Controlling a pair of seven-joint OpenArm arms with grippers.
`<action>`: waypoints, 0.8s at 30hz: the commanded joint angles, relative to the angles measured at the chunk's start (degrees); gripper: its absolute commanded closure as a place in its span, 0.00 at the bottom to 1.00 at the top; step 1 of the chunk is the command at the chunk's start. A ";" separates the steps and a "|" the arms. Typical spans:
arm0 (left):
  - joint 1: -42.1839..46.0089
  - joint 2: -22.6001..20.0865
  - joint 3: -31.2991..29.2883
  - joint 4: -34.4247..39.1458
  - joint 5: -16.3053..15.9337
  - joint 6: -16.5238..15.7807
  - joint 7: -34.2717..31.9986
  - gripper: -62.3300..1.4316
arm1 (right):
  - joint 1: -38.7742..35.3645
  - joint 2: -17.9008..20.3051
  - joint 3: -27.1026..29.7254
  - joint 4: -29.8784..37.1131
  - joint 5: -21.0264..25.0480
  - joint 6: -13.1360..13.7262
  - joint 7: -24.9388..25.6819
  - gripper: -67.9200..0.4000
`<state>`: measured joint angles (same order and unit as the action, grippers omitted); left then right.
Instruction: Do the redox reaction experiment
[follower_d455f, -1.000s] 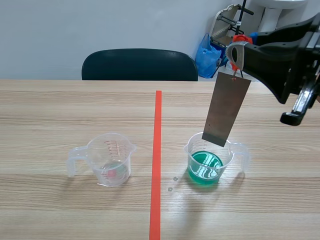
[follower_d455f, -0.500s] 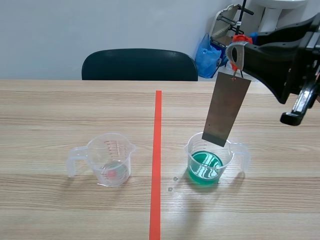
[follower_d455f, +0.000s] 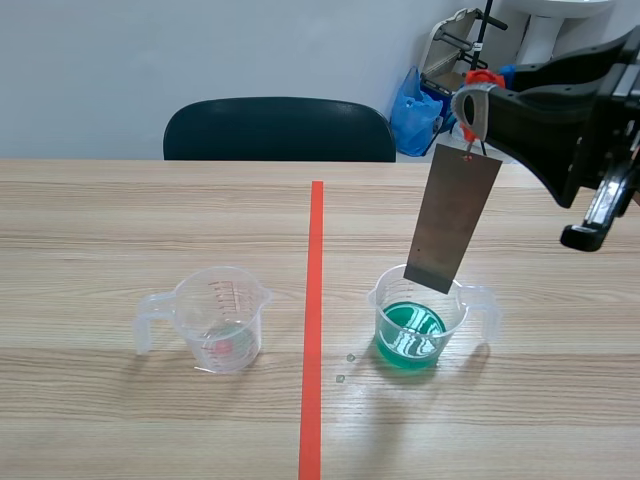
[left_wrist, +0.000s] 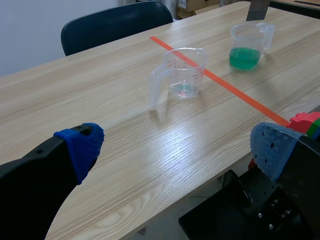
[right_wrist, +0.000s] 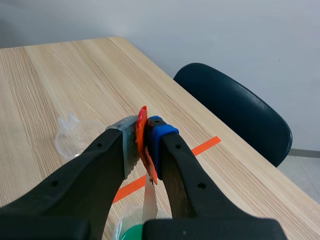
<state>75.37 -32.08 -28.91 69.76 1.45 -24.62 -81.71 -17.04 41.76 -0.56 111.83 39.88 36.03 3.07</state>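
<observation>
Right gripper (follower_d455f: 470, 104) clamped on the orange clip (right_wrist: 143, 134), the metal plate (follower_d455f: 452, 218) dangles tilted just above the green beaker (follower_d455f: 420, 322), left gripper (left_wrist: 177, 146) spread wide well away from it, and lowered off-centre, the plate's corner could snag the rim and spill it.

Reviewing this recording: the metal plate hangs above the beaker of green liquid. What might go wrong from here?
1. The metal plate hangs tilted, with its lower edge near the rim of the beaker. Lowered like this, it may catch the rim and tip out the green liquid.
2. The right gripper holds the plate only through a small orange clip, so the plate may swing or slip off.
</observation>
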 joint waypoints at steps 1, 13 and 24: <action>0.07 0.00 -0.15 0.44 -0.37 -0.35 -1.20 0.00 | 0.52 0.90 0.52 0.92 0.31 -0.15 0.85 0.98; 0.07 0.00 -0.15 0.37 -0.37 -0.37 -1.16 0.00 | 0.55 -0.52 -2.56 -3.28 -2.71 -0.17 4.35 0.98; 0.07 0.00 -0.15 0.37 -0.37 -0.37 -1.18 0.00 | 0.90 -0.52 -6.51 -7.67 -9.77 -0.70 13.33 0.98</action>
<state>75.37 -32.08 -28.91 69.76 1.45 -24.64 -81.71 -17.02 41.25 -6.94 103.79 29.58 35.59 15.03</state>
